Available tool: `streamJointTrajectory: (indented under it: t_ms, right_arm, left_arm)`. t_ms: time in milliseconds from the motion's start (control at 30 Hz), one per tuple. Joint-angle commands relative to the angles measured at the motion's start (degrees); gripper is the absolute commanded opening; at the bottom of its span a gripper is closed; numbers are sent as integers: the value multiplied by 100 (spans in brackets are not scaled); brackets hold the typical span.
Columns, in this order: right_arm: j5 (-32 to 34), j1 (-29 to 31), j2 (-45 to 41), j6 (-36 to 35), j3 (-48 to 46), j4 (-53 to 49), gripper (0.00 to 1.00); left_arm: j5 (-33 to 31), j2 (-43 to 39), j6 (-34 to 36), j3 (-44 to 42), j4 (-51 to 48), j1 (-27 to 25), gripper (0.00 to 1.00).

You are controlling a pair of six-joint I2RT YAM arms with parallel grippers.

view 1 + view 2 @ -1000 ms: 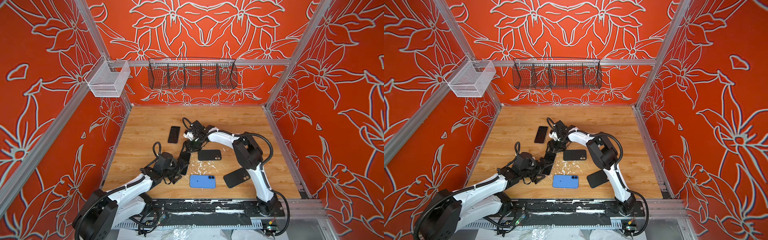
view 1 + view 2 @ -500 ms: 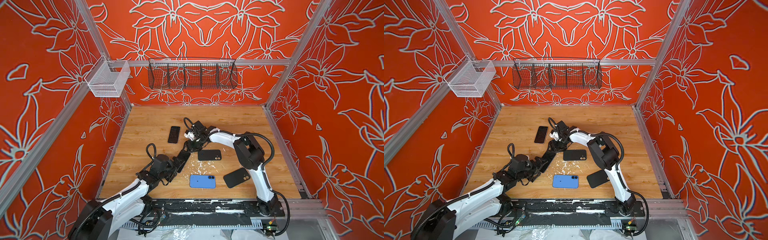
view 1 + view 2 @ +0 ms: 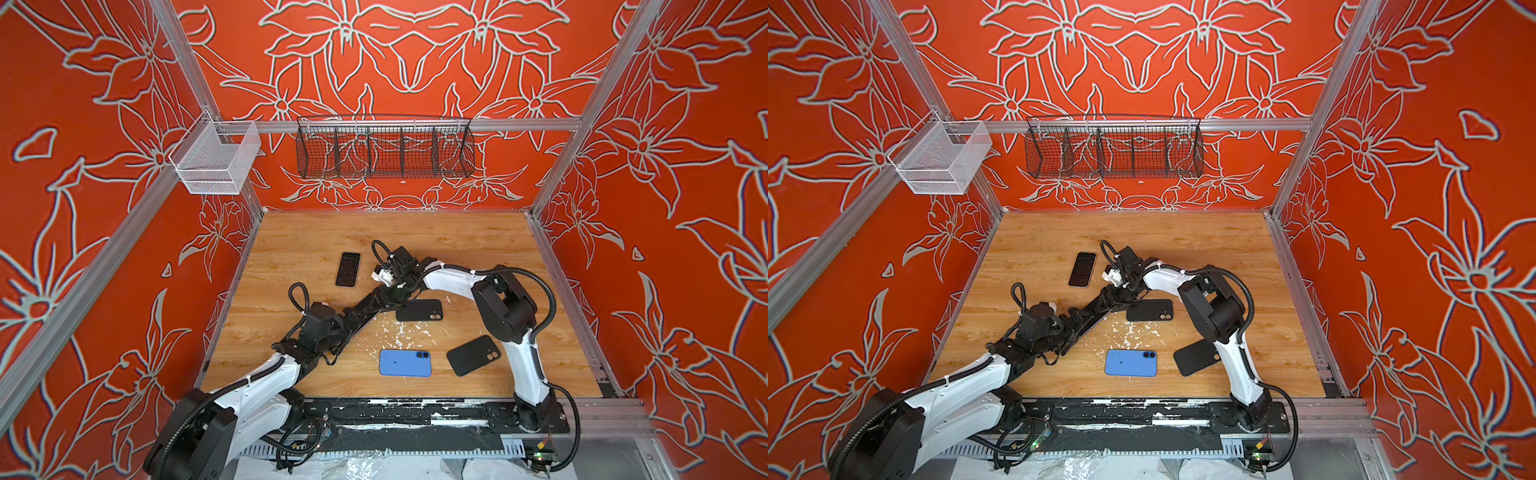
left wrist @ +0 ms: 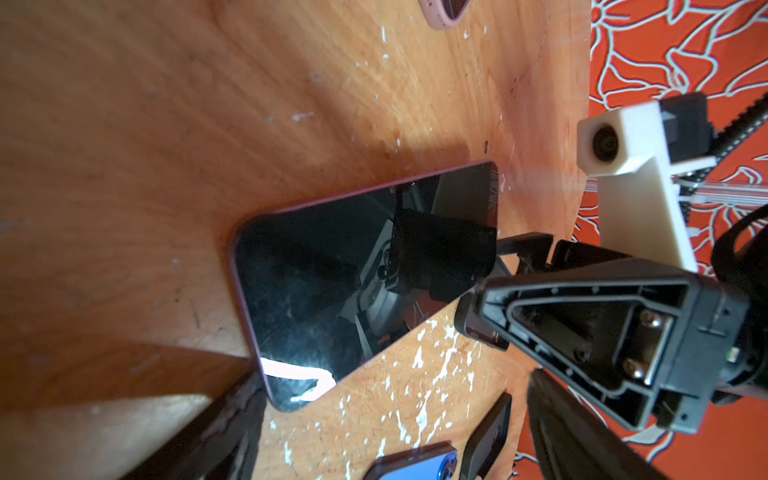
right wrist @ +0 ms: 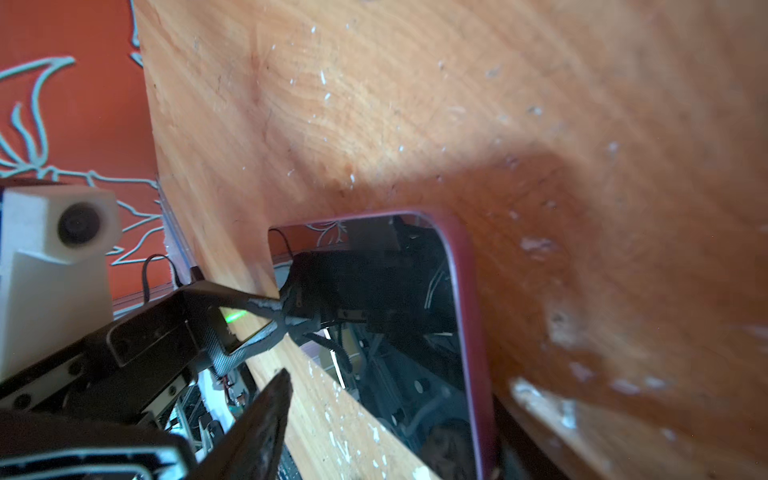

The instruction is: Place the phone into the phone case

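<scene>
The maroon-rimmed phone (image 3: 368, 309) is seen near the middle of the table (image 3: 307, 245), screen up. Its length runs from 8 o'clock to 2 o'clock in both top views. Whether it lies flat or tilted cannot be told.

Its 2 o'clock end is straddled by the right gripper (image 4: 488, 278). One finger (image 4: 492, 303) is set against the rim. In the right wrist view a sliver of wood is seen between the other finger (image 5: 266, 415) and the phone, so whether the grip is closed cannot be told.

The left gripper (image 4: 397, 378) is spread wide at the 8 o'clock end and nothing is clamped in it. One finger (image 4: 245, 411) is touching the phone's corner.

A black case (image 3: 473, 355) is placed at 4 o'clock from the phone, well apart. A blue slab (image 3: 405, 362) is placed at 5 o'clock, and a black slab (image 3: 419, 310) just beside the right gripper at 3 o'clock.
</scene>
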Motion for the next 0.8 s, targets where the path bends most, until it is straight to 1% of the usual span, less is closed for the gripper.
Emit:
streamJointTrajectory:
  t_ms: [0,200,467,633,767]
  right_arm:
    - [-308,147,45,144,-222,-153,66]
    - [-486,148,-5,250,-248,148,66]
    - [-759,135,-6,45,-137,197,62]
    - [-447,16,-98,18,-139,68,62]
    - [-82,-279,-397,168,-359,200,63]
  left_arm:
    - [-124,197,360,-23,-121,124,97]
    - [251,368,494,6,47,339,97]
    - [441,484,745,130,-26,488,97]
    - [503,444,813,136,-137,612,97]
    - [399,249,822,129,-339,657,97]
